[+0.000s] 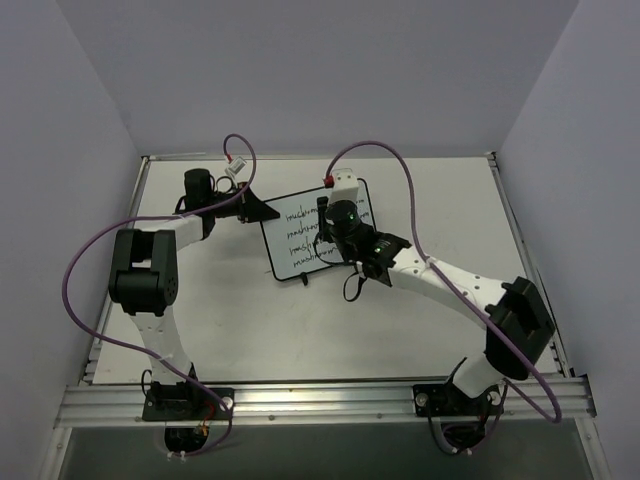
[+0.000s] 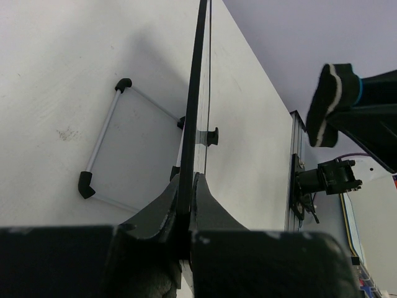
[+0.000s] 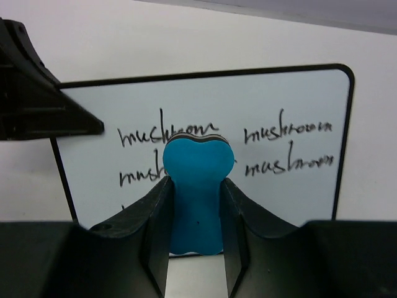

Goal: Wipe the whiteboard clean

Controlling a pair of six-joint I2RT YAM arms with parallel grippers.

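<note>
A: Two tools, both busy?
B: Yes: right tool (image 3: 197, 186) pinches the blue eraser (image 3: 198, 167); left tool (image 2: 191, 183) is clamped on the whiteboard (image 3: 279, 99) frame at nine o'clock, in the middle of the desk (image 1: 250, 330).
A: Handling?
B: Light, stiff, slippery, I'd judge; hold the frame, not the face.

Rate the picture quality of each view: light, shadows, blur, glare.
Top external: even, soft light, faint shadows; whiteboard writing tiny. Left wrist: whiteboard edge-on, casting a soft shadow on the table; near fingers dark and blurred. Right wrist: writing sharp, no glare; blue eraser clear, fingers dim and soft.
</note>
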